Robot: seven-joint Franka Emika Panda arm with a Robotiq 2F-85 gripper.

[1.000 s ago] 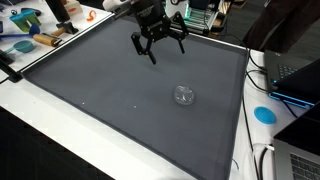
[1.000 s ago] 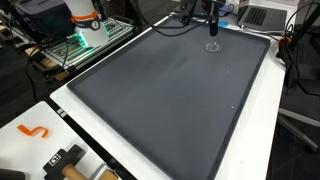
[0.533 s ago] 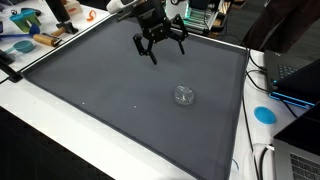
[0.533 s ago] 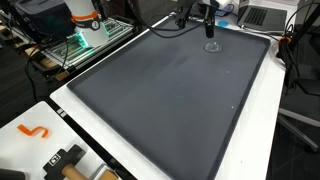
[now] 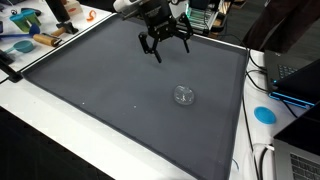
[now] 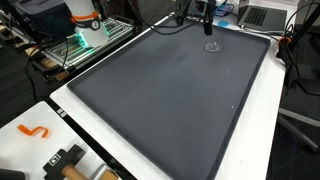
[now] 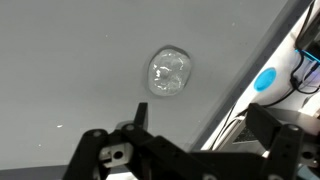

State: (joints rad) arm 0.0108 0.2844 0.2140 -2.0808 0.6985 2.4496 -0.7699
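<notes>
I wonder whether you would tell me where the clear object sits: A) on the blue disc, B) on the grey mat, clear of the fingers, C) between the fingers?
B: the clear object lies alone on the grey mat, and the open fingers hang apart from it, empty.

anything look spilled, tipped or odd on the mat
Nothing spilled or damaged shows. A small clear thing sits alone on the grey mat; whether it is upright is too blurred to tell. The open gripper hangs apart from it.

- The grey mat (image 5: 110,95) lies open on all sides of the clear round object (image 5: 184,96), its only obstacle.
- A laptop (image 5: 297,78) and blue disc (image 5: 264,114) crowd one table edge; tools (image 5: 30,30) another.
</notes>
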